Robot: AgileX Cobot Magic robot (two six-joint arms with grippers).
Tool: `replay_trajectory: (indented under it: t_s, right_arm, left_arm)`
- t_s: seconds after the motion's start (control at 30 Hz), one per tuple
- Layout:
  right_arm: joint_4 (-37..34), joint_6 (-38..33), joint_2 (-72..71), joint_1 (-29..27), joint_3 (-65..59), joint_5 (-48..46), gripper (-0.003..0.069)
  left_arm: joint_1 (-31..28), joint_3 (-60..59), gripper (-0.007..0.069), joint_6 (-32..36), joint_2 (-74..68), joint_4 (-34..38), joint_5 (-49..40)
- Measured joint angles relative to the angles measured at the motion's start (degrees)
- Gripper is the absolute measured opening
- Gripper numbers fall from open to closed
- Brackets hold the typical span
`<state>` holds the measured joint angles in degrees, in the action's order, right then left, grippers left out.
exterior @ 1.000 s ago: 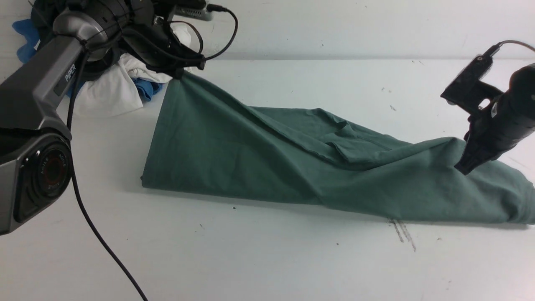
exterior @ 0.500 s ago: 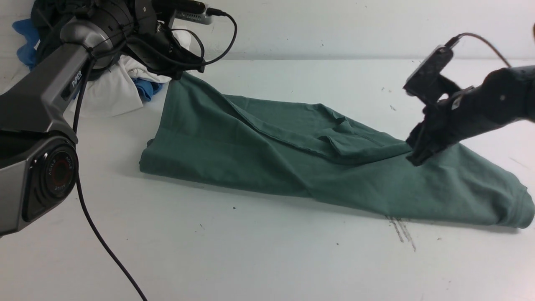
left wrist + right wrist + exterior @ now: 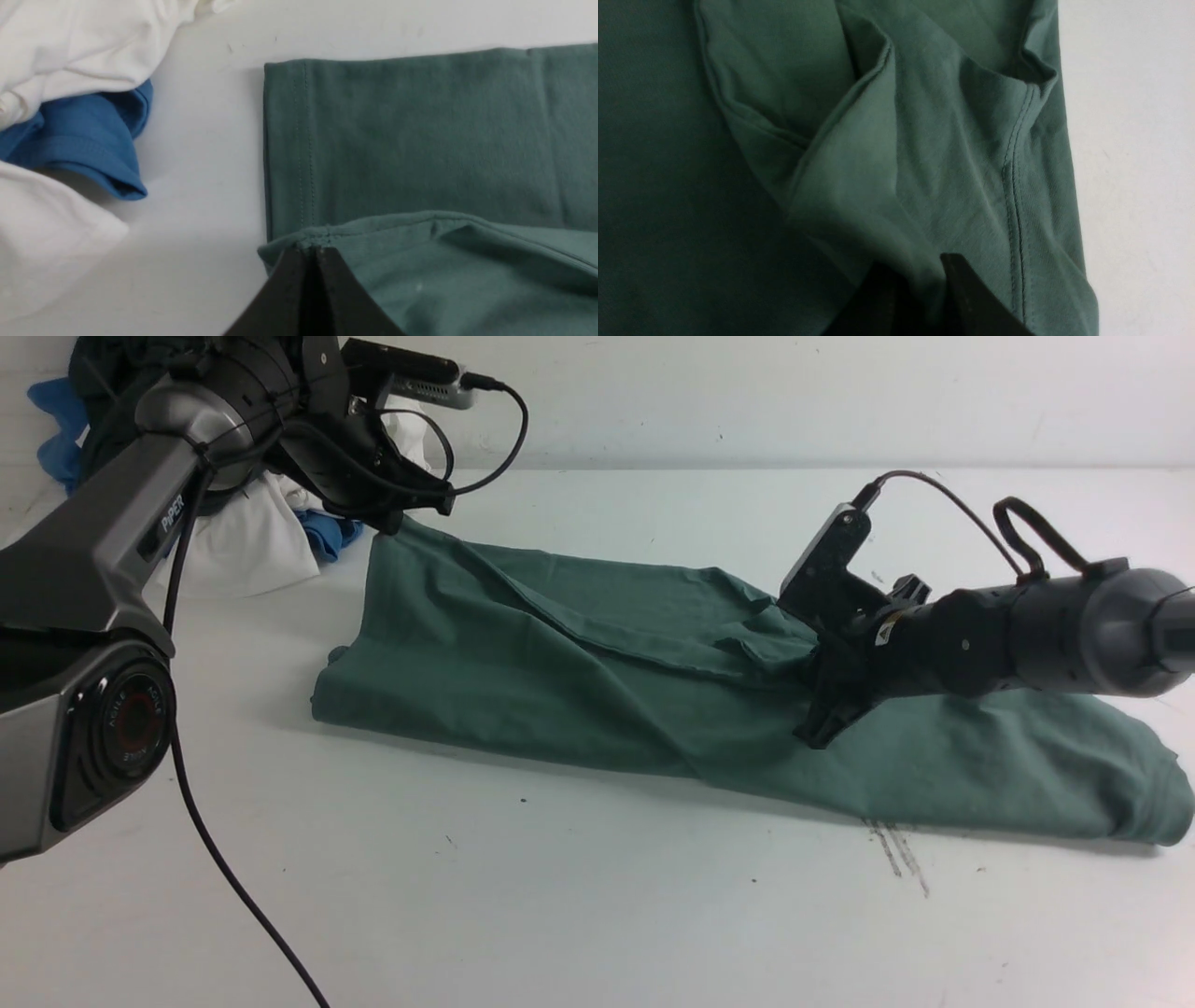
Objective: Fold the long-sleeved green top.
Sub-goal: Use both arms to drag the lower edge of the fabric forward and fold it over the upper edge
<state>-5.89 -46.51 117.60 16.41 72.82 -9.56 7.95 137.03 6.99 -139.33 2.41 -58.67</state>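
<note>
White tabletop (image 3: 597,933) fills the scene before us, with a pale wall behind it. At the far left we see a heap of clothes: a white garment (image 3: 243,546) with a blue garment (image 3: 329,534) tucked against it. Just beside that heap, the left gripper (image 3: 397,518) has its jaws pressed together on a hem corner of the green long-sleeved top (image 3: 560,672). The left wrist view shows us the stitched corner pinched between the two black fingertips, raised a little above the layer lying flat below. From that corner the top stretches rightward across the table as a long folded band, with loose creases and a raised flap near its middle. Further right, the right gripper (image 3: 814,733) comes in low, its arm nearly level with the table and its tips down on the cloth. In the right wrist view we see a ridge of green fabric lying between its narrow-set fingers, near a stitched seam. The far end of the top reaches almost to the right side of the front view, and dark scuff marks (image 3: 898,849) lie just in front of it.
</note>
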Motion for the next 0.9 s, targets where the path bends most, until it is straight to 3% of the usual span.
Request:
replay_trajectory:
  t_s: [0.23, 0.4, 0.57, 0.67, 0.8, 0.83, 0.87, 0.9]
  right_arm:
    - [-3.0, 6.5, 0.0, -1.4, 3.5, 1.0, 0.0018]
    - [-8.0, 15.1, 1.6, -3.9, 11.0, 2.2, 0.0017]
    - [-13.3, 21.0, 10.3, -4.3, 18.7, 3.4, 0.0033]
    - [-15.5, 23.2, 15.0, -4.4, 22.8, 2.7, 0.0087]
    - [-20.1, 27.6, 18.3, -6.1, 29.6, -1.5, 0.0283]
    - [-20.2, 27.8, 18.2, -6.2, 30.0, -2.1, 0.0290]
    - [-20.3, 28.0, 17.5, -7.2, 32.9, -4.3, 0.0349]
    - [-20.3, 28.1, 17.3, -7.4, 33.2, -5.2, 0.0353]
  left_arm:
    - [0.0, 0.0, -0.0006, 0.0, 3.5, 0.0, -0.9]
    - [0.0, 0.1, -0.0006, -1.2, 5.5, 0.0, 8.7]
    - [0.0, 0.1, -0.0002, -6.6, 0.7, -0.4, 16.1]
    - [-0.2, 0.0, 0.0039, -9.3, -3.5, -1.1, 19.5]
    - [-1.4, -0.4, 0.0228, -14.5, -7.2, -1.3, 20.7]
    - [-1.5, -0.4, 0.0239, -14.7, -7.2, -1.3, 20.7]
    - [-2.0, -0.4, 0.0330, -15.5, -6.6, -1.5, 20.6]
    - [-2.0, -0.4, 0.0340, -15.6, -6.5, -1.5, 20.5]
